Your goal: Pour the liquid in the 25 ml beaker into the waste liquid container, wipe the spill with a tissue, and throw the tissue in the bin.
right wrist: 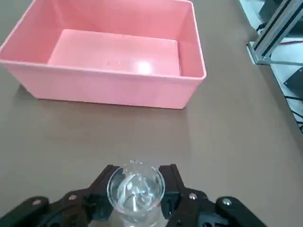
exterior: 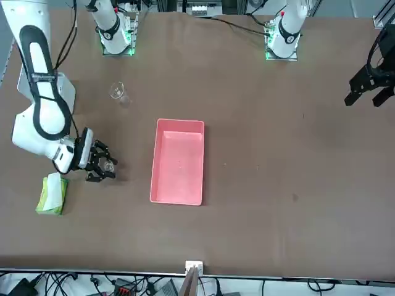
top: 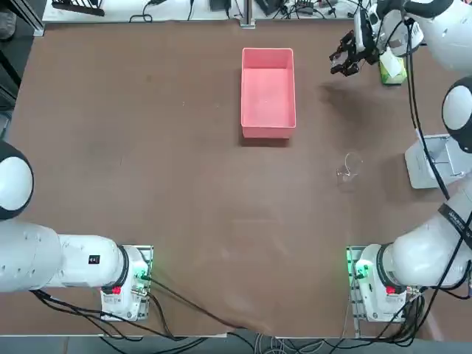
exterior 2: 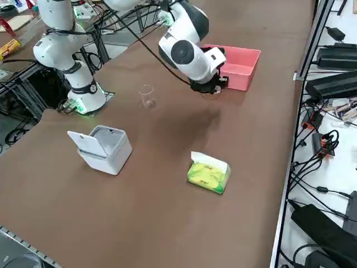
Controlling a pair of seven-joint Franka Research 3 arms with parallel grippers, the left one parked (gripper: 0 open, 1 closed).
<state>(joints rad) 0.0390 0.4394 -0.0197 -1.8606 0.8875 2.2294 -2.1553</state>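
Your right arm reaches far out over the brown tabletop (top: 147,162), its wrist bent so the right tool (right wrist: 136,191) points down at a slant, raised above the surface. The tool's 2 fingers are closed around the tiny clear glass beaker (right wrist: 136,189), which stands upright between them; whether liquid sits inside it you can hardly make out.

The pink rectangular plastic tray (top: 268,90) lies near the tool, toward the table's middle, apart from it. Just beyond the tool, on its other side, lies the yellow-green tissue pack with a white tuft (exterior 2: 208,173). The small light grey box-shaped bin (exterior 2: 105,148) stands with its lid tipped open near the arm's base, and a larger clear glass beaker (exterior 2: 147,96) stands between bin and tray.

Cables run along the table's edges.
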